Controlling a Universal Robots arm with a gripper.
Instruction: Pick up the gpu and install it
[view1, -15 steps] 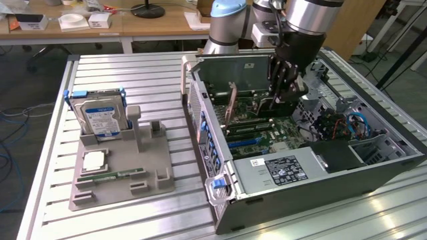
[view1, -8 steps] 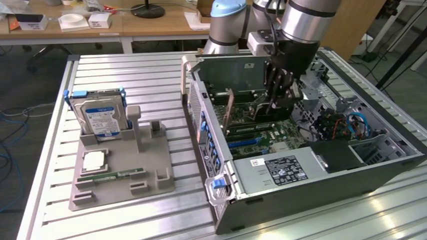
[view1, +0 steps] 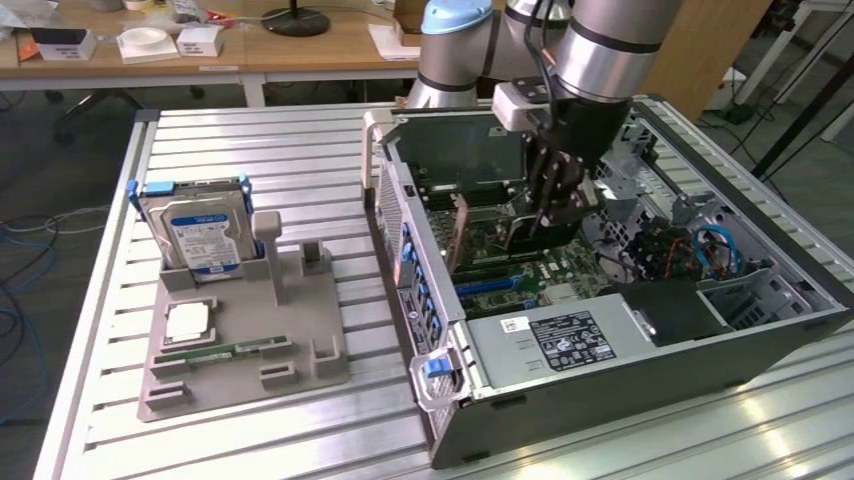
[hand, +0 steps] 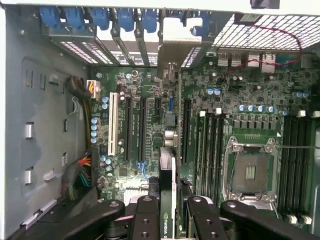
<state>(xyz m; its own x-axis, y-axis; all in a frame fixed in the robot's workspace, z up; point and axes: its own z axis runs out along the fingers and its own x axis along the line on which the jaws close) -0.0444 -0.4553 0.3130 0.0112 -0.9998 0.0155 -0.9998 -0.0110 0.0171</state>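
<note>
The gripper (hand: 168, 220) is clamped on the gpu (hand: 168, 200), holding it edge-on inside the open computer case (view1: 747, 350), just above the green motherboard (hand: 150, 125). In the wrist view the card's long axis runs from between the fingers (hand: 147, 220) toward the case's slotted rear wall, in line with the expansion slots. The case lies on its side on a ribbed metal tabletop (view1: 267, 150). Toward the exterior view's left, a grey holder (view1: 240, 350) carries a hard drive (view1: 200, 235) standing upright and a memory stick (view1: 220, 352) lying flat. Wooden desks (view1: 294, 50) stand behind.
</note>
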